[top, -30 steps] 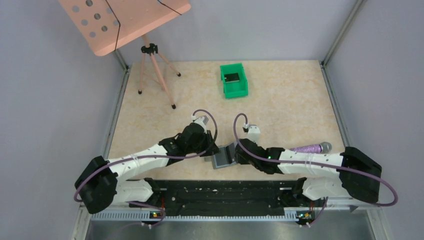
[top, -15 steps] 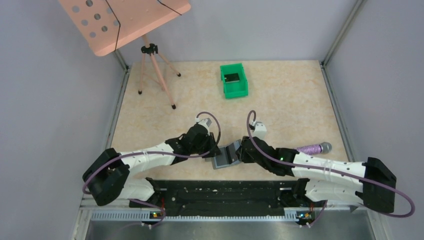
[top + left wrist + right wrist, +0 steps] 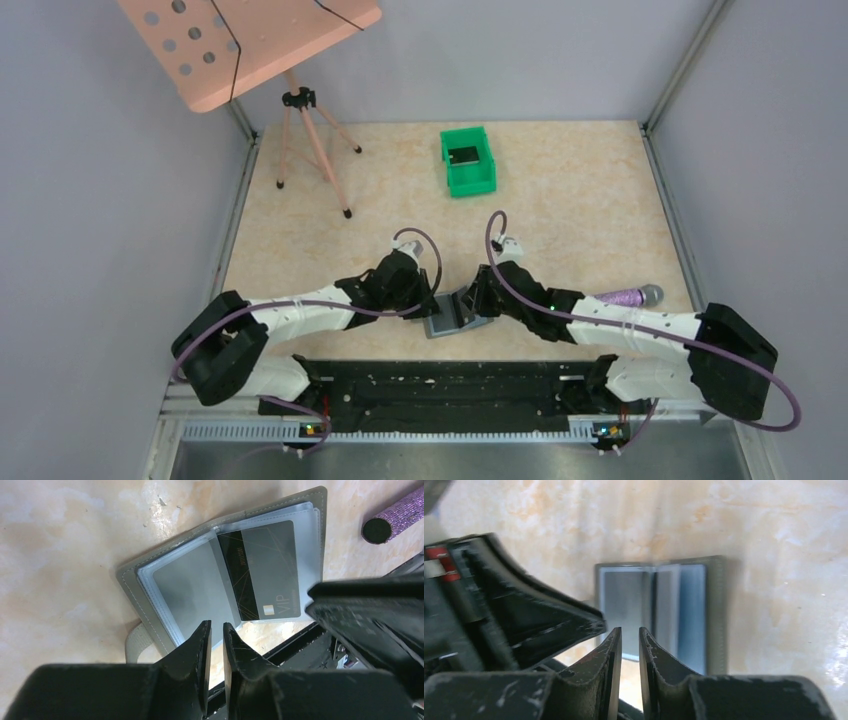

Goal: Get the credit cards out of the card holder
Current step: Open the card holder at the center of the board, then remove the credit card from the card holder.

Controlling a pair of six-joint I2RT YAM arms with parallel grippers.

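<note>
The card holder (image 3: 455, 312) lies open and flat on the table near the front edge, between my two grippers. In the left wrist view its grey cover (image 3: 150, 565) holds clear sleeves, and a dark grey card marked VIP (image 3: 265, 570) sits in the right sleeve. My left gripper (image 3: 428, 300) is at the holder's left edge, its jaws nearly together and empty (image 3: 216, 627). My right gripper (image 3: 477, 300) is at the holder's right side, its jaws also nearly together and empty (image 3: 630, 632). The holder's light blue panel (image 3: 691, 610) shows beyond them.
A purple cylinder (image 3: 625, 296) lies on the table to the right, beside my right arm. A green bin (image 3: 468, 160) with a dark card in it stands at the back centre. A pink music stand on a tripod (image 3: 300, 130) stands at the back left.
My right arm has stretched out and swung its gripper closer to the holder's right side. My left arm shifted slightly. The holder has not moved.
</note>
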